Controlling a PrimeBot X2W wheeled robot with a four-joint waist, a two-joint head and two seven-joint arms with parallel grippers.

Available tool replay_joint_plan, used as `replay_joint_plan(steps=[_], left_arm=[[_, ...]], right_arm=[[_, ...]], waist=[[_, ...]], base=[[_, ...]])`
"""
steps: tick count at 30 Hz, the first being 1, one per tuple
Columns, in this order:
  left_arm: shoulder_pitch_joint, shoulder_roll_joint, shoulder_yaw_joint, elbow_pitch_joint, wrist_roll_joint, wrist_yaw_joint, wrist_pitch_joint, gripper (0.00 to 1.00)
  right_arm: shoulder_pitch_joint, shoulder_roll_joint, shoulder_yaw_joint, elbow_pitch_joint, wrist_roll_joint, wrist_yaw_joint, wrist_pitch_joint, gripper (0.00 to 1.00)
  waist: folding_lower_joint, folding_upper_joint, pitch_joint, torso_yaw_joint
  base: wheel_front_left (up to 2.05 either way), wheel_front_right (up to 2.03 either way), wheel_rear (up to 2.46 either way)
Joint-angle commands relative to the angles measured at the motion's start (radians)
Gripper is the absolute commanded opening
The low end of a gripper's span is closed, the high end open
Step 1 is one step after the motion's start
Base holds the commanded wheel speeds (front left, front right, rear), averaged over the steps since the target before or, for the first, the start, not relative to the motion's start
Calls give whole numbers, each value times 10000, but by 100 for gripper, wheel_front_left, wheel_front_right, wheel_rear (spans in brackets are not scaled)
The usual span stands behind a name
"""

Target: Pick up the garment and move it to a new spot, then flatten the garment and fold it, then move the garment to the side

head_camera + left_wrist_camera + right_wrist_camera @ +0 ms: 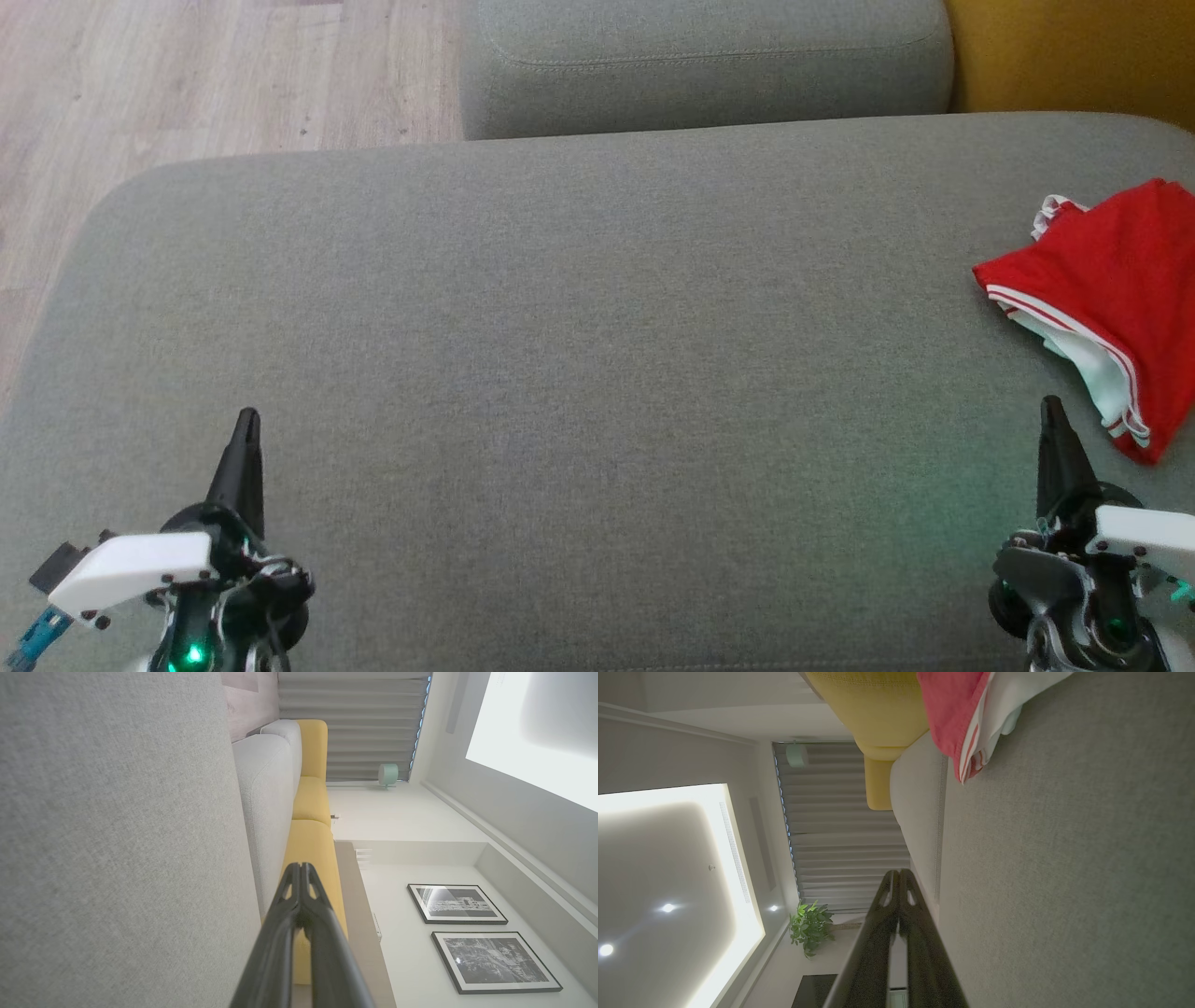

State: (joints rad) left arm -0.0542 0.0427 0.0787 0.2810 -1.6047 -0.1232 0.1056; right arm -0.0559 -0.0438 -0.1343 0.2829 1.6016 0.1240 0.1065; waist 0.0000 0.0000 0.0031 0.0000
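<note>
Though it's cropped, one garment (1111,280) seems folded.

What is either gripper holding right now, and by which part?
Nothing. The left gripper and right gripper are both shut and empty. The red garment lies untouched on the grey cushion, near the right gripper.

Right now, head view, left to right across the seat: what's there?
left pincer → grey seat cushion → red garment. The right pincer, shut like the left one, sits below the garment in the same stretch, so it's unranked.
</note>
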Motion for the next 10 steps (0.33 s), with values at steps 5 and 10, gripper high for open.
replay_joint_plan(steps=[5, 10], left_arm=[[-539, 79, 357, -359, -34, -75, 81, 0], [-539, 79, 357, -359, -34, -75, 82, 0]], right_arm=[[-520, -64, 207, -382, 72, 67, 66, 0], [-520, -64, 207, -382, 72, 67, 65, 0]], waist=[[0, 0, 0, 0], [0, 0, 0, 0]], base=[[0, 0, 0], [0, 0, 0]])
